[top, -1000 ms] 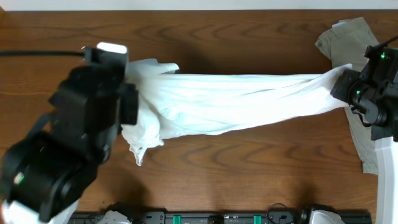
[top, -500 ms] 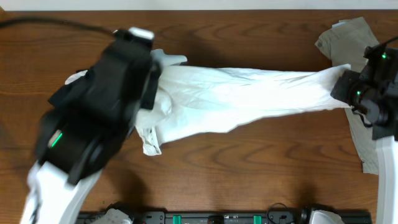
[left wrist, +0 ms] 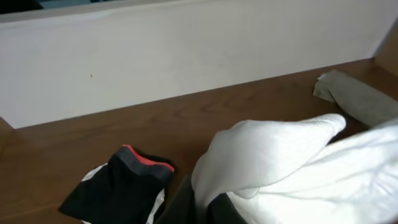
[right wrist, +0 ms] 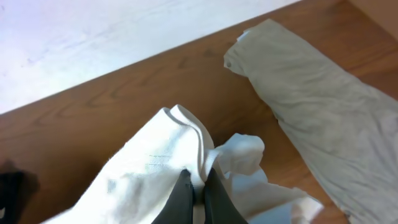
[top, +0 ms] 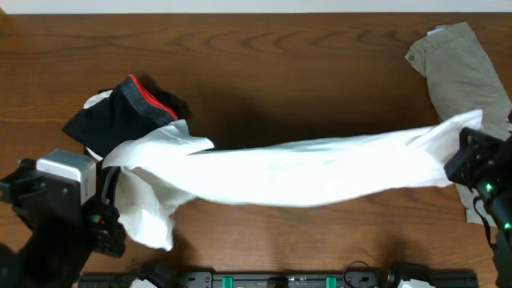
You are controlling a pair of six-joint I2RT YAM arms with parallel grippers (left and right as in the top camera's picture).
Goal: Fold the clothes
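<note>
The white T-shirt point(top: 304, 170) hangs stretched across the table between both grippers; no lettering shows. My left gripper point(top: 102, 186) at the front left is shut on its left end point(left wrist: 267, 155). My right gripper point(top: 458, 160) at the right is shut on its other end point(right wrist: 155, 168), fingers pinching a fold point(right wrist: 198, 186). The black garment with a red-edged grey waistband point(top: 128, 108) lies at the left, behind the shirt, also in the left wrist view point(left wrist: 121, 183). The khaki-grey garment point(top: 460, 68) lies at the far right, also in the right wrist view point(right wrist: 311, 93).
The wooden table point(top: 280, 56) ends at a white wall along the back point(left wrist: 186, 56). A black rail with fittings point(top: 288, 280) runs along the front edge. The khaki-grey garment lies close behind my right arm.
Both arms have pulled toward the front edge with the shirt stretched between them. The left arm moved from the back left to the front left, uncovering the black garment.
</note>
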